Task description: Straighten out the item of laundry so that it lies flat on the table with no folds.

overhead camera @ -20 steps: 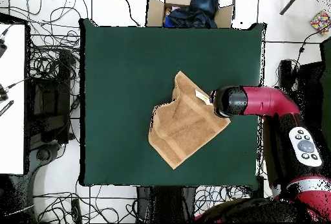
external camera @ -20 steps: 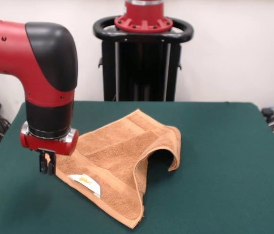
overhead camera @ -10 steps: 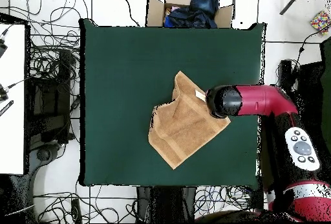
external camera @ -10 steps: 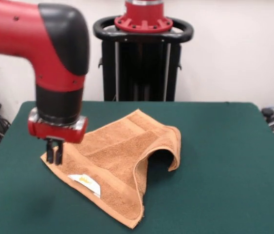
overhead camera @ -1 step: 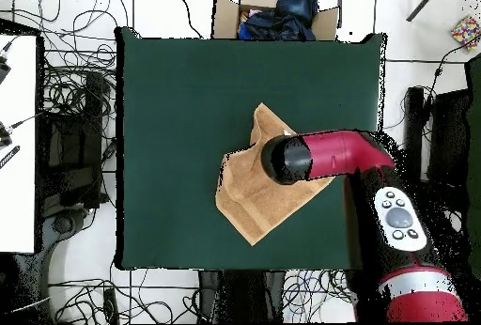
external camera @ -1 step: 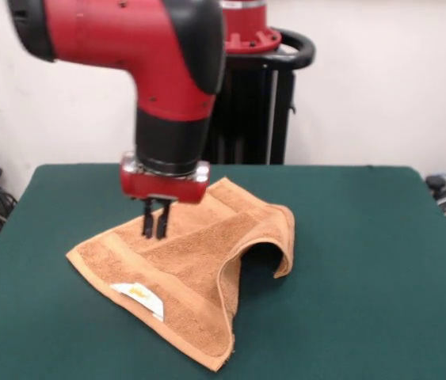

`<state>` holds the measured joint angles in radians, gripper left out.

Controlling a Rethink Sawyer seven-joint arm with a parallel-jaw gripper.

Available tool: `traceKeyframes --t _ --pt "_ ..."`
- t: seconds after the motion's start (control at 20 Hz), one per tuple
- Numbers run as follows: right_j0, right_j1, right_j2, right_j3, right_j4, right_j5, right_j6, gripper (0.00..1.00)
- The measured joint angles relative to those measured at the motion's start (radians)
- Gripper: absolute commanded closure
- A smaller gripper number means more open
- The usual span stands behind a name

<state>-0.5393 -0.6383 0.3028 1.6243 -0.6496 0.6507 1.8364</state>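
Towel (external camera @ -1 step: pixel 187 273) lay near centre of table (external camera @ -1 step: pixel 381 261), not flat: one side doubled over, raised arch of cloth standing at folded edge. White tag (external camera @ -1 step: pixel 137 294) showed near corner toward camera. Gripper (external camera @ -1 step: pixel 155 224) hung above towel's middle, fingers drawn close together, nothing seen held between them; contact with cloth could not be told. Judged soft, light, limp terry, unlikely to slip on felt. Best hold judged: free corner or hem of folded-over flap, pulled outward.

The red arm (external camera @ -1 step: pixel 120 32) is showing a black elbow cap, a black wrist with a silver ring, and a white button pad at four o'clock overhead.
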Motion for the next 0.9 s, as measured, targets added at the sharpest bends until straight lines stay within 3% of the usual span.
traceKeyframes --t 0.2,0.4,0.9 --pt "0.029 0.001 -0.034 0.043 0.006 -0.06 0.011 1.0" --pt "0.068 0.026 -0.102 0.09 0.006 -0.198 0.027 1.0" --pt "0.083 0.181 -0.219 0.096 0.015 -0.429 0.03 1.0"
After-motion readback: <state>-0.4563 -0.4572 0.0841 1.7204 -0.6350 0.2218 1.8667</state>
